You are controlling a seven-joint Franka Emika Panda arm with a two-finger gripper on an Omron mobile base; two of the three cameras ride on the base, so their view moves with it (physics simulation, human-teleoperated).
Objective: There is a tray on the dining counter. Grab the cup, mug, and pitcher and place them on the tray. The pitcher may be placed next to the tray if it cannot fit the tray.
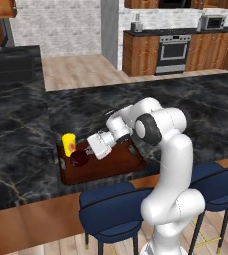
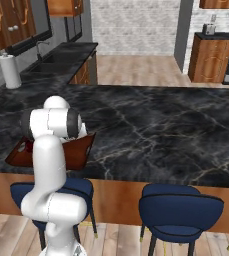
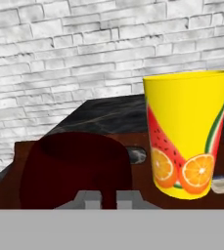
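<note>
The tray (image 1: 110, 164) lies on the dining counter (image 1: 195, 109) close to the counter's wood front edge, above a blue stool (image 1: 113, 209). In the left base view the arm reaches down over the tray, with the gripper (image 1: 85, 149) low over the end of the tray where the two small vessels stand.

The mug (image 1: 78, 159) sits on the tray directly ahead of the gripper; in the left base view it looks to be touching the fingertips. The hand view shows the mug (image 3: 74, 168) right in front of the gripper (image 3: 107, 199), its dark body rising behind the two finger tips. The tips stand close together with a narrow gap between them and the mug's handle held in it; whether they touch the mug's wall cannot be told.

The cup (image 1: 68, 143) stands upright on the tray just beside the mug, on the side of the mug farther from the counter's front edge. In the hand view the cup (image 3: 188, 134) is to the right of the mug, apart from it, with a watermelon slice and orange halves printed on its side.

In the right base view the tray (image 2: 76, 150) lies behind the arm's white links, near the counter's front edge, and the cup is hidden, but part of the dark red mug shows left of the arm.
</note>
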